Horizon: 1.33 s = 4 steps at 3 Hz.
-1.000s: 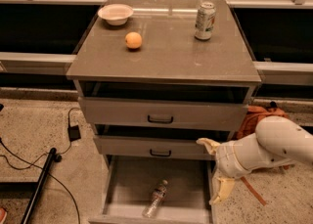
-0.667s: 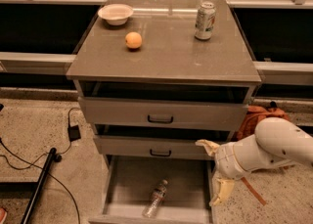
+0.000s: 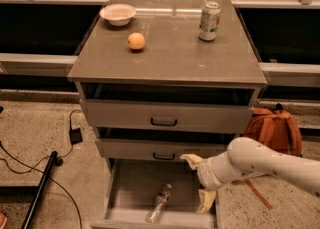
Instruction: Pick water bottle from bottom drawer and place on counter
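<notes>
The water bottle (image 3: 159,202) lies on its side on the grey floor of the open bottom drawer (image 3: 131,185), near the front middle, cap pointing away. My gripper (image 3: 194,183) hangs over the drawer's right side, to the right of the bottle and apart from it. Its two pale fingers (image 3: 191,160) are spread open and hold nothing. The counter (image 3: 170,58) is the grey-brown top of the cabinet above.
On the counter stand a white-and-green soda can (image 3: 209,21), an orange (image 3: 136,41) and a white bowl (image 3: 118,14). The two upper drawers are slightly open. An orange backpack (image 3: 274,130) leans right of the cabinet. Cables and a black pole (image 3: 42,188) lie on the floor at left.
My gripper has moved left and a little down, over the open bottom drawer and closer to the bottle. The bottle has not moved.
</notes>
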Each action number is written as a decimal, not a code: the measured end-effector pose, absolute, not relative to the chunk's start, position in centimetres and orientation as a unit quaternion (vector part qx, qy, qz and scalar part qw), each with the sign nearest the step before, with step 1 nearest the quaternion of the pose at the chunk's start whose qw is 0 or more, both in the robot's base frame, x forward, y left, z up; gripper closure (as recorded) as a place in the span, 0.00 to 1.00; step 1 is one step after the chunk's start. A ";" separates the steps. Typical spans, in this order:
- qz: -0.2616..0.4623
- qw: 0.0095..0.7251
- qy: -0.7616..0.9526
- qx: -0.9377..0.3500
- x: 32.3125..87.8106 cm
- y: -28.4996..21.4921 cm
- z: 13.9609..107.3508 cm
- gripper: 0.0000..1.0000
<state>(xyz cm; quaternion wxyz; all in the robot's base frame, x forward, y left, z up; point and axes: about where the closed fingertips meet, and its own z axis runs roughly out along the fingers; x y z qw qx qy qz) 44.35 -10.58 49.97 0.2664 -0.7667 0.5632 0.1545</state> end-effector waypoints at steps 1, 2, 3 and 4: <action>0.143 0.279 0.513 -0.799 45.2 -9.6 45.1 0.00; 0.148 0.279 0.506 -0.803 44.8 -9.4 44.3 0.00; 0.174 0.272 0.494 -0.807 45.3 -8.6 42.7 0.00; 0.179 0.263 0.465 -0.826 47.5 -7.0 37.6 0.00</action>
